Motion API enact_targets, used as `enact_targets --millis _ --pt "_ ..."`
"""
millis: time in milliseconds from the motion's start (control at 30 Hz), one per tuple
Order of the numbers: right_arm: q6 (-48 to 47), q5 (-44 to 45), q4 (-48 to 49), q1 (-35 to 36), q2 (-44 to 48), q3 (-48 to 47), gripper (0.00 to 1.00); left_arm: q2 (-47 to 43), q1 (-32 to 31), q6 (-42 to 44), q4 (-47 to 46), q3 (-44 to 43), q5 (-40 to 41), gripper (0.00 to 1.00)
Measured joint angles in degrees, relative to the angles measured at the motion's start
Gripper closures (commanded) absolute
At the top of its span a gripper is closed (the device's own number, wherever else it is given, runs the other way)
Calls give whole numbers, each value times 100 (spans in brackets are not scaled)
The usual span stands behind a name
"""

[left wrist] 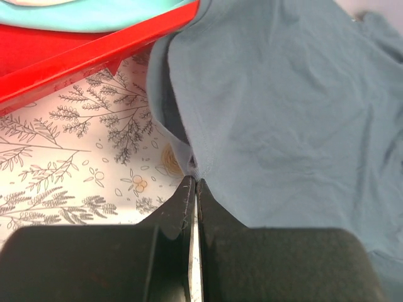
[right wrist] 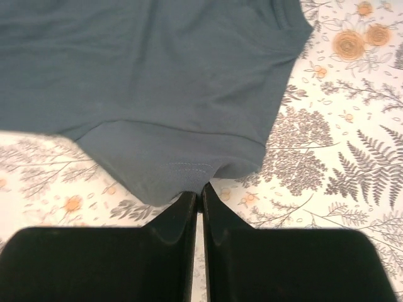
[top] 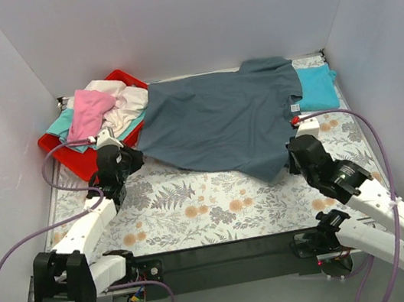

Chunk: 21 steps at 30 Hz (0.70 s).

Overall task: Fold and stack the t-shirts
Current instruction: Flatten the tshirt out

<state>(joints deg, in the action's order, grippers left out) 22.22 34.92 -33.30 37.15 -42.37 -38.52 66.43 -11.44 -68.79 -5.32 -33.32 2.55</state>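
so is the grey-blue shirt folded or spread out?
Spread out, not folded: the grey-blue shirt lies open across the table cover. The left gripper and right gripper each pinch its near edge.

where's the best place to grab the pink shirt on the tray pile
Probably its bunched top fold, pinched from straight above: the pink shirt lies crumpled uppermost on the pile in the red tray, so nothing covers it.

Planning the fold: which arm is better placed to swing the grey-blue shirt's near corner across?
Right, probably: the right gripper pinches that grey-blue shirt corner; the left gripper holds the edge by the red tray.
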Motion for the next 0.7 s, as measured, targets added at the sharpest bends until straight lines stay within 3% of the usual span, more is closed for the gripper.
enact_targets --millis 367,700 --pt "144 -1327 -892 48 1399 -299 99 -1598 -140 -201 732 586 -72 100" --pt "160 -1902 -1655 -219 2490 -1082 99 -2520 -1342 -472 1491 651 693 100"
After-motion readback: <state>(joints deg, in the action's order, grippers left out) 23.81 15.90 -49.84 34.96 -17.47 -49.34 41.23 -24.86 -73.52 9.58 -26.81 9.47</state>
